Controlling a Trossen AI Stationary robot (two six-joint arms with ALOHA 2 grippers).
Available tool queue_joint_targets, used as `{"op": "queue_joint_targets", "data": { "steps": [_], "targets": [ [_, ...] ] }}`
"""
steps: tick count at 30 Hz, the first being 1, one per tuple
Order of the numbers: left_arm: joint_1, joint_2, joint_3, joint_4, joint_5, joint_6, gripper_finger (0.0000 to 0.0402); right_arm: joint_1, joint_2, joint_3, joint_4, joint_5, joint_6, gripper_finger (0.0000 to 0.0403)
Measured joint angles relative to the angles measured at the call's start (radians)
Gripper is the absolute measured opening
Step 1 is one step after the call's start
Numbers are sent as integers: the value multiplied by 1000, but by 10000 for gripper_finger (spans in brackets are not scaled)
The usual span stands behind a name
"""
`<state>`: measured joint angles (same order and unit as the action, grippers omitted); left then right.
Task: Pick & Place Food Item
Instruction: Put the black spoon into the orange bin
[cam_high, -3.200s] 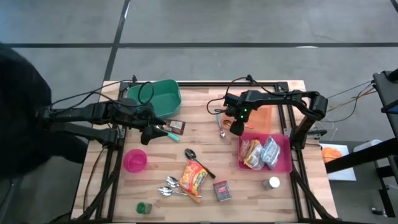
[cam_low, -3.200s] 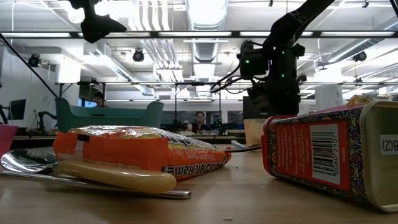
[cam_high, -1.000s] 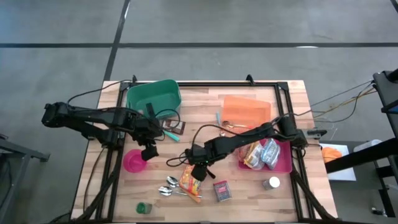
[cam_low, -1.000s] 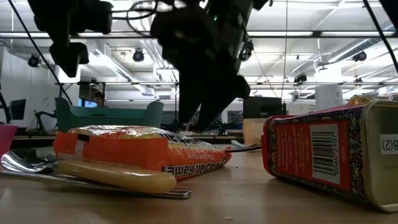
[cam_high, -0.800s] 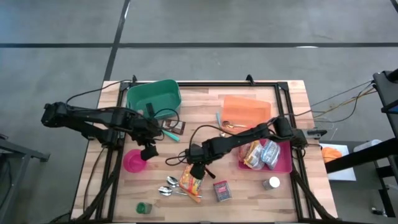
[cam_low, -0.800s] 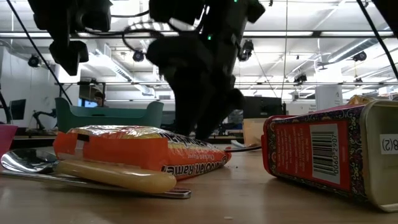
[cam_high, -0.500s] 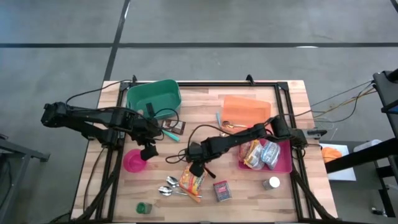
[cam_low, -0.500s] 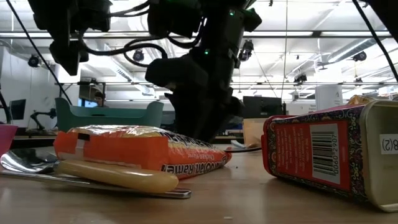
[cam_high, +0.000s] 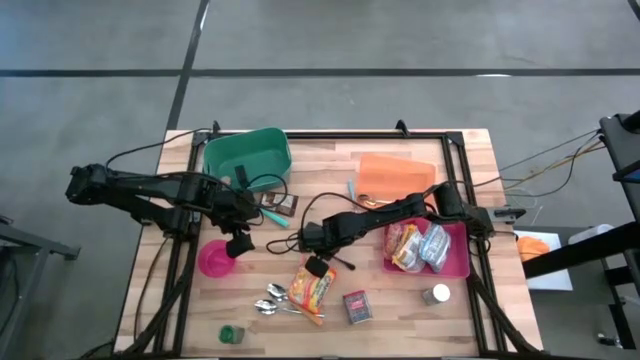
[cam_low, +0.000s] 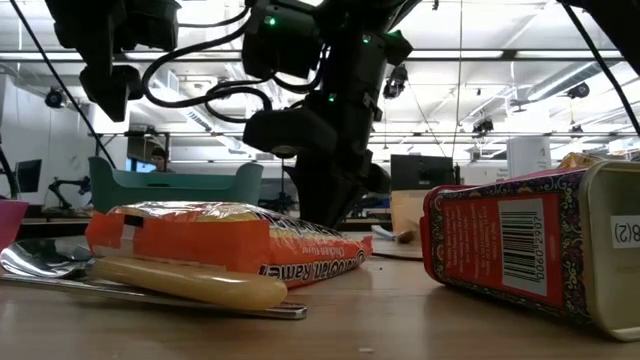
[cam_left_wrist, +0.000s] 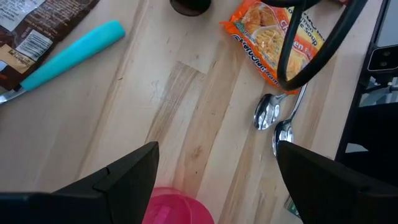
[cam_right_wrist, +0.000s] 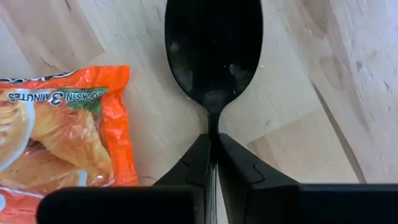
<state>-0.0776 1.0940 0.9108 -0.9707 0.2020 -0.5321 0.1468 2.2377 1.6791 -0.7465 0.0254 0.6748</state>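
- We see the ramen packet (cam_high: 311, 284), orange and crinkly with a noodle picture, lying flat near the front middle of the wooden table (cam_high: 400, 310), just beside the metal spoons (cam_high: 270, 298).
- Our right gripper (cam_high: 318, 266) sits low at the packet's far edge, fingers pinched tight on the neck of a black spoon (cam_right_wrist: 212, 50); the packet is not held.
- Our left gripper (cam_high: 238, 244) hangs over the pink bowl (cam_high: 216, 258), fingers spread wide, empty.
- The low view shows a lab with ceiling strip lights beyond the table.
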Motion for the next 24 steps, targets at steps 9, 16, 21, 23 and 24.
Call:
{"op": "queue_joint_targets", "data": {
  "steps": [9, 16, 21, 23, 24],
  "targets": [
    [0, 1, 0, 0, -3, -7, 326, 2, -67, -4, -50, -13, -30, 10],
    [0, 1, 0, 0, -4, -11, 326, -20, -192, -4, -113, 15, -70, 9],
    [0, 1, 0, 3, -11, -12, 326, -65, -318, -4, -225, 112, -116, 9],
    [0, 1, 0, 3, -18, -12, 326, -95, -367, -9, -289, 166, -142, 9],
    [0, 1, 0, 4, -20, -15, 326, -112, -392, -12, -323, 190, -156, 9]
  ]
}}
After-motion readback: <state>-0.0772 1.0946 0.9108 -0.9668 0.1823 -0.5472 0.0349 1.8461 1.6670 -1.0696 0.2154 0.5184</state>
